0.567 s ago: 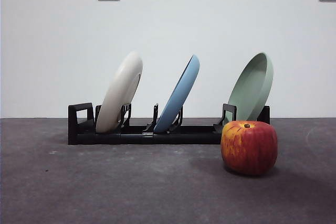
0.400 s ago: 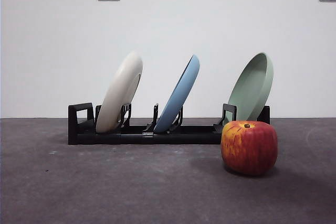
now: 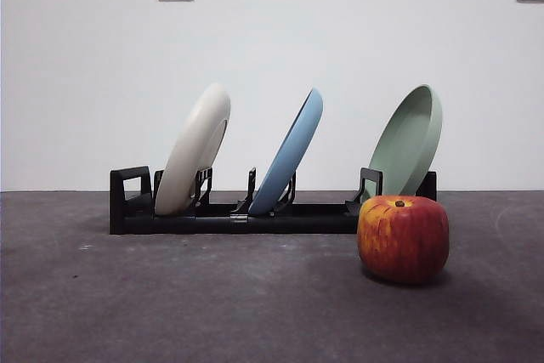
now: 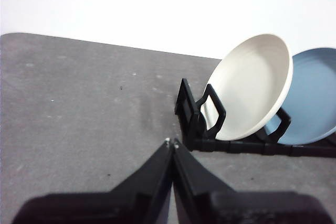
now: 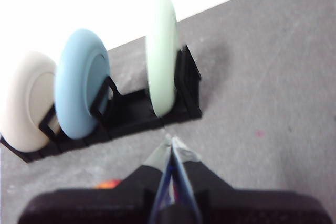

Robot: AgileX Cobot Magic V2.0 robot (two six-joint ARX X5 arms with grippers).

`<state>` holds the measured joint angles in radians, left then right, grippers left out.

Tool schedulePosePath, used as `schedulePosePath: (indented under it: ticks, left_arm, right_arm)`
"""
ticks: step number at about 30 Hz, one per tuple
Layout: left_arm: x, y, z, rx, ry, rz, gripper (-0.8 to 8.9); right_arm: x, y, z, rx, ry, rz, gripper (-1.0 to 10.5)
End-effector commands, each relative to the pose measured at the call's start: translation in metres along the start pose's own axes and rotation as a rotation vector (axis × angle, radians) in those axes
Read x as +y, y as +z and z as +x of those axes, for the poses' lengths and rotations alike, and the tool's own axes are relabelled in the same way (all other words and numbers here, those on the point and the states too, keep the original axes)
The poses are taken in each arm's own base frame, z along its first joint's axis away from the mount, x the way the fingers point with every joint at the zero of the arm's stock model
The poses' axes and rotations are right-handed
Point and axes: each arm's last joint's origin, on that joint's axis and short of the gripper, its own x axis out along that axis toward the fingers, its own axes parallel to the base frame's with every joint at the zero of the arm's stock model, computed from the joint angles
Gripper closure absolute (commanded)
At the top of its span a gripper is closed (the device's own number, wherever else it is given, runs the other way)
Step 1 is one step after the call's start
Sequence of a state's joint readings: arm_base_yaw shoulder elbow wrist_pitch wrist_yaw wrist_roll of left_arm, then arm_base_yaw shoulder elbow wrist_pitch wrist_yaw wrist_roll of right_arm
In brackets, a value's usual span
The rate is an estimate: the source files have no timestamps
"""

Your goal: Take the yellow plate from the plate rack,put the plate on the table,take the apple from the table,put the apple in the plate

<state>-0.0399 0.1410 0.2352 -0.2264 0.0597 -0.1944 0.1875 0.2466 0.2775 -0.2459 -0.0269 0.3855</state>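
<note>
The yellow plate (image 3: 195, 150), cream-coloured, leans in the left slot of the black plate rack (image 3: 229, 217); it also shows in the left wrist view (image 4: 252, 92) and the right wrist view (image 5: 25, 102). The red apple (image 3: 403, 238) sits on the table (image 3: 212, 303) in front of the rack's right end; only a sliver of the apple (image 5: 107, 184) shows past my right gripper. My left gripper (image 4: 171, 143) is shut and empty, hovering off the rack's looped end. My right gripper (image 5: 171, 141) is shut and empty, short of the rack's other end. Neither arm shows in the front view.
A light blue plate (image 3: 291, 153) stands in the rack's middle slot and a pale green plate (image 3: 410, 139) in the right one. A white wall with two sockets rises behind the table.
</note>
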Motion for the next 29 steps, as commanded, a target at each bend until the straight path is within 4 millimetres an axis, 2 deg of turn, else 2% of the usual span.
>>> schedulePosePath:
  ticks: [1,4,11,18,24,26,27,29]
  left_arm:
    - [-0.003,0.019,0.003,0.014,0.003,-0.017,8.20]
    - [-0.009,0.048,0.014,0.065,-0.013,-0.020,8.20]
    - [-0.021,0.090,0.050,0.203,-0.178,-0.040,8.20]
    - [-0.029,0.118,0.099,0.397,-0.342,-0.100,8.18]
    - [-0.037,0.134,0.144,0.490,-0.398,-0.118,7.99]
    - [-0.045,0.138,0.164,0.521,-0.420,-0.115,6.55]
    - [-0.051,0.140,0.175,0.536,-0.436,-0.110,6.46]
    - [-0.064,0.141,0.193,0.556,-0.470,-0.099,6.34]
  right_arm:
    - [0.009,0.022,0.001,0.015,-0.005,-0.014,9.6]
    - [0.022,0.049,0.008,0.066,0.044,-0.078,9.6]
    - [0.038,0.079,0.030,0.210,0.159,-0.115,9.5]
    - [0.046,0.089,0.060,0.415,0.264,-0.122,9.5]
    - [0.047,0.089,0.081,0.529,0.307,-0.110,9.3]
    - [0.047,0.089,0.087,0.542,0.299,-0.107,7.5]
    - [0.046,0.088,0.090,0.546,0.297,-0.106,6.5]
    - [0.045,0.087,0.092,0.553,0.290,-0.104,6.3]
